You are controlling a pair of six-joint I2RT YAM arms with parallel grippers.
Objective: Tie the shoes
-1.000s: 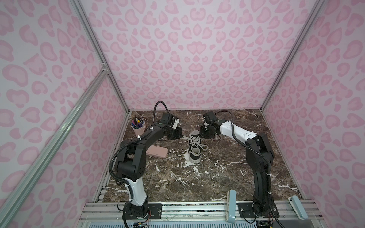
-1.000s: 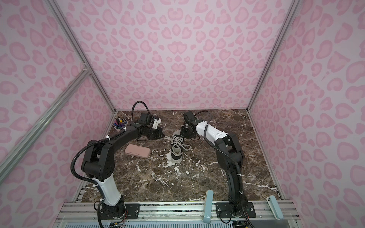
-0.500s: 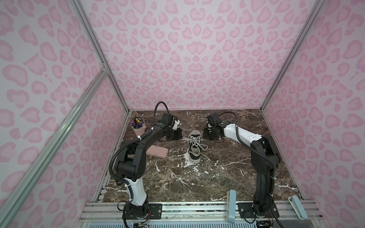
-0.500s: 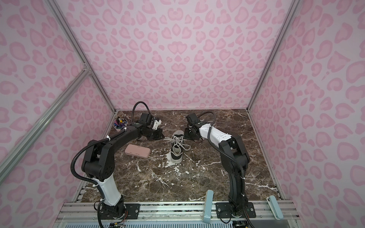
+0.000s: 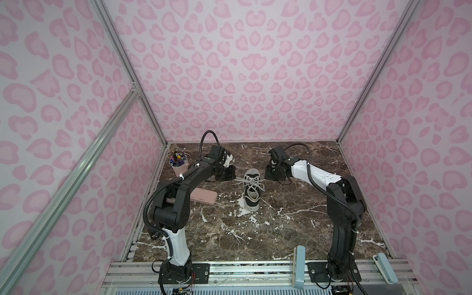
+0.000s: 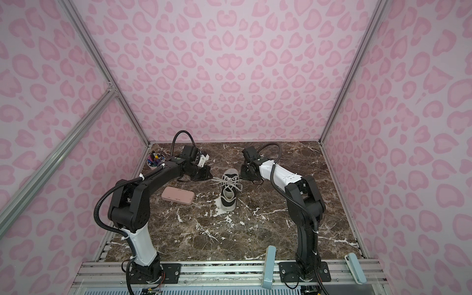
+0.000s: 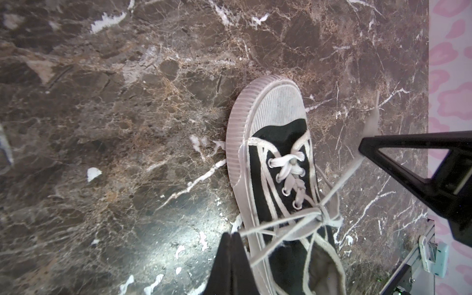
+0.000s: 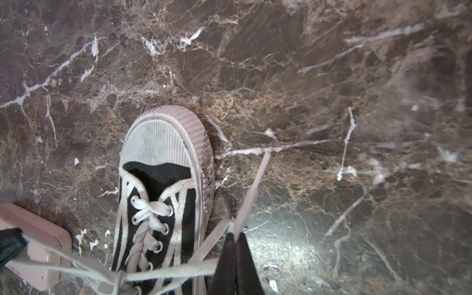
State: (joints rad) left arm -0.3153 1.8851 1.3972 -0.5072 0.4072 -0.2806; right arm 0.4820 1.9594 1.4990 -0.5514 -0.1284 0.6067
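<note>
At the middle of the marble table [image 5: 293, 224] stands the sneaker [image 5: 252, 190], sole down and toe toward the back wall, with the pink case [image 5: 203, 198] lying apart on its left. The step in hand looks like cinching the knot [image 7: 323, 212] that sits over the tongue. To do it well, both arms should draw outward evenly and low. Nothing pins the shoe down, so a stronger tug from either side would probably drag or twist it instead of tightening the knot.

The left gripper [image 7: 231, 238] is just beside the shoe's left flank, jaws pressed fully together on the white laces [image 8: 166, 273], which run taut from its tips to the knot. The right gripper [image 8: 236, 240], on the opposite side, is pinched closed the same way, and a free lace end [image 8: 255, 189] sticks out past its tips. Whether each pinch holds a loop or a single strand is hard to tell from these views.
</note>
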